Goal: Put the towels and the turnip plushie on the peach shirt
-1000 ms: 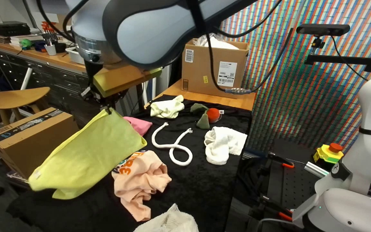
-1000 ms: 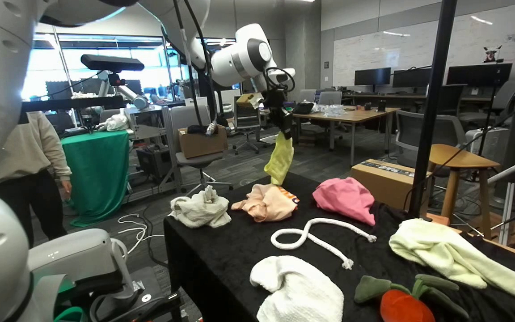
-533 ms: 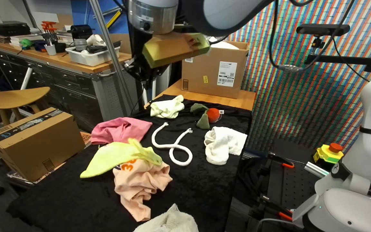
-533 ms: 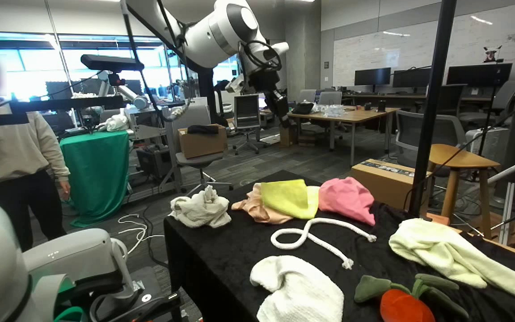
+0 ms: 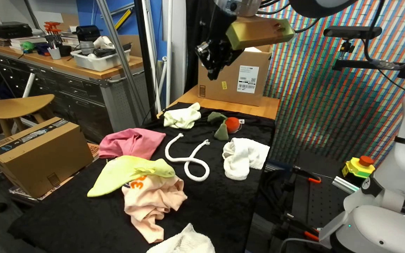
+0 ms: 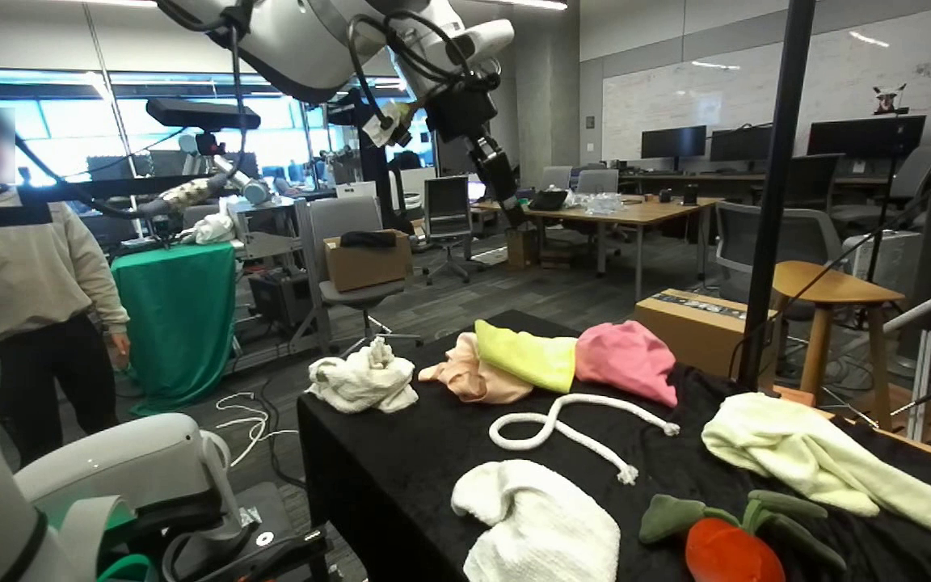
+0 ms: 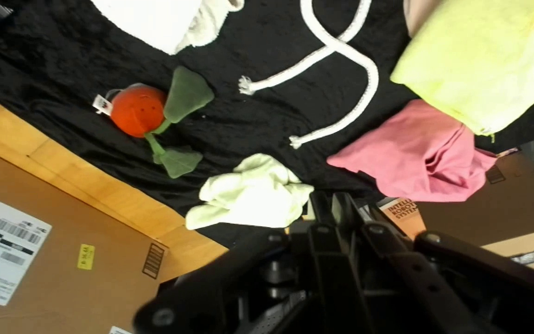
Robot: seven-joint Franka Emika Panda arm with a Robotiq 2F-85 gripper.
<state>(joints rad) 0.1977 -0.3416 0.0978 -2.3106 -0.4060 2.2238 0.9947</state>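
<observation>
A yellow-green towel lies partly over the printed end of the peach shirt, its other part reaching over the black cover to the pink cloth. In the wrist view that towel overlaps the pink cloth's edge. A pale lime towel, a white towel and an off-white towel rest elsewhere on the table. The turnip plushie, orange-red with green leaves, sits between the lime and white towels. High above the table, my gripper is shut with nothing between its fingers; only a thin gap shows.
A pink cloth and a looped white rope lie mid-table. A large cardboard box stands at the table's end, behind my gripper in that view. Another box and a dark pole stand alongside.
One second ago the yellow-green towel hung from my gripper; by half a second ago it had dropped onto the shirt. The arm has since moved away from it, towards the large box's end.
</observation>
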